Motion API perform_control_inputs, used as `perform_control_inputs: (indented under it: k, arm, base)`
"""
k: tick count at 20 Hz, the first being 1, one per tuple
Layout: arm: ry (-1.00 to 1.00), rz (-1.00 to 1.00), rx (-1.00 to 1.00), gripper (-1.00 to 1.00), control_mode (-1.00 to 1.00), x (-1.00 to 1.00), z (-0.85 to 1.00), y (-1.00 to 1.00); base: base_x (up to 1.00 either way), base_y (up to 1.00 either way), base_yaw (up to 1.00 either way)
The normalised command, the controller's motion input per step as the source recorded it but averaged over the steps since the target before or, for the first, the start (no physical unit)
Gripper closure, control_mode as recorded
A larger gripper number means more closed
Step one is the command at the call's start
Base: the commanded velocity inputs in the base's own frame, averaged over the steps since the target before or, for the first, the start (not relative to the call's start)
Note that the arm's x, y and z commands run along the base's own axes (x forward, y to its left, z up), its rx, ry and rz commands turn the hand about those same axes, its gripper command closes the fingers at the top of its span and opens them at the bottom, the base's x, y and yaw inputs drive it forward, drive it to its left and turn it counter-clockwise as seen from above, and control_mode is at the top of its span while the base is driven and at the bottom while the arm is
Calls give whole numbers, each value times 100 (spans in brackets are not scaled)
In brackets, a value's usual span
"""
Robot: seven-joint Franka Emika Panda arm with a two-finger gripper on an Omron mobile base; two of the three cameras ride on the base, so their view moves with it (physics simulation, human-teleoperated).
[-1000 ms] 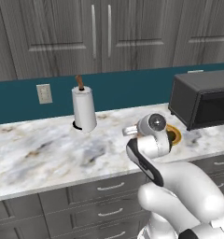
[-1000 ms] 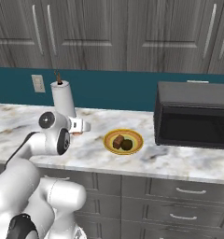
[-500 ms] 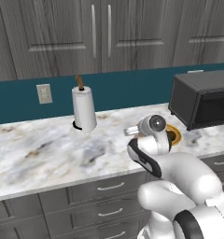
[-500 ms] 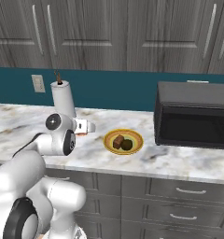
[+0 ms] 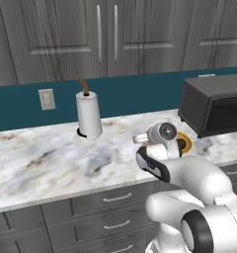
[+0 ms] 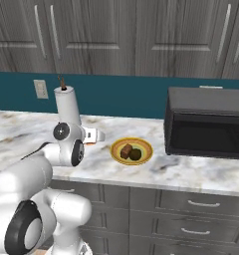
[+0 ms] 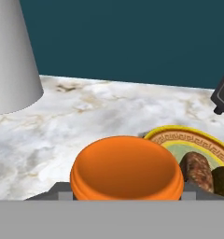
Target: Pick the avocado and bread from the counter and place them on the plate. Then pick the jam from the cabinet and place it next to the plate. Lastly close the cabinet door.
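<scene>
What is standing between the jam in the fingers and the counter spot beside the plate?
Nothing visible. The jam is held just left of the plate, and the counter around and beyond it is bare marble. The paper towel roll stands farther back to the left, out of the way.

A home kitchen: marble counter (image 5: 46,163), grey wall cabinets (image 6: 141,35), black microwave (image 6: 206,122), paper-towel roll (image 5: 89,116)

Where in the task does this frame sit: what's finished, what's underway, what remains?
Done: the avocado and bread lie on the plate. Underway: the gripper holds the jam low over the counter, just left of the plate. Left: setting it down; the cabinet doors in view look shut.
</scene>
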Motion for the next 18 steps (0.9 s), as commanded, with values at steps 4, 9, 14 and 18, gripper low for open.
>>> perform_control_inputs:
  k: [4,9,14,18]
  arm:
    - [-7,0,0,100,-100,0,-22,0]
    - [-2,0,0,100,-100,5,-22,0]
    - [-1,0,0,100,-100,2,-19,-2]
    - [-1,0,0,-100,-100,0,-3,0]
  base:
    - [0,0,0]
    - [0,0,0]
    - [0,0,0]
    - [0,0,0]
